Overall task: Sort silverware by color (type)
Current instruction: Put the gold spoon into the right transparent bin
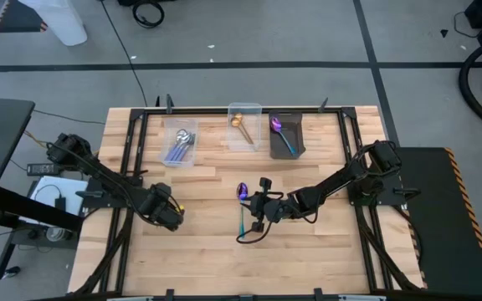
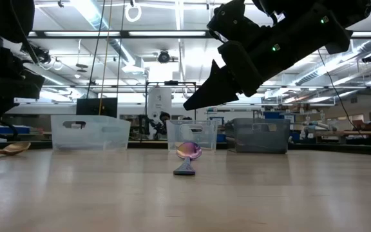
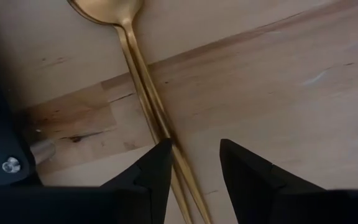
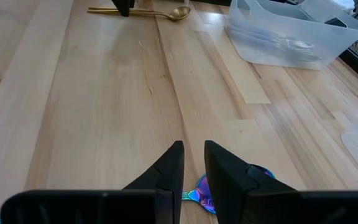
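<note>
Two gold spoons (image 3: 143, 87), one nested on the other, lie flat on the wooden table near its left side, also seen in the low view (image 2: 5, 149). My left gripper (image 3: 194, 146) points straight down over them, open, with one finger on either side of the spoons' handles. An iridescent purple-blue spoon (image 1: 242, 201) with a teal handle lies on the table's middle, its bowl (image 2: 189, 151) toward the far edge. My right gripper (image 4: 193, 149) hovers slanting down just above that bowl (image 4: 205, 194), clear of it. Its fingers stand a narrow gap apart with nothing between them. My left gripper has the gold spoons' handles (image 3: 166, 140) running close along the inner edge of one finger (image 3: 157, 165), the fingers pointing down and set across the handles. I cannot tell whether that finger touches them. The spoons lie flat on the table.
Three bins stand in a row at the far edge. A clear bin (image 1: 181, 144) holds silver and blue spoons, a clear bin (image 1: 243, 125) holds a gold spoon, and a dark bin (image 1: 285, 136) holds a purple spoon. Bare wood lies between the arms and along the near edge.
</note>
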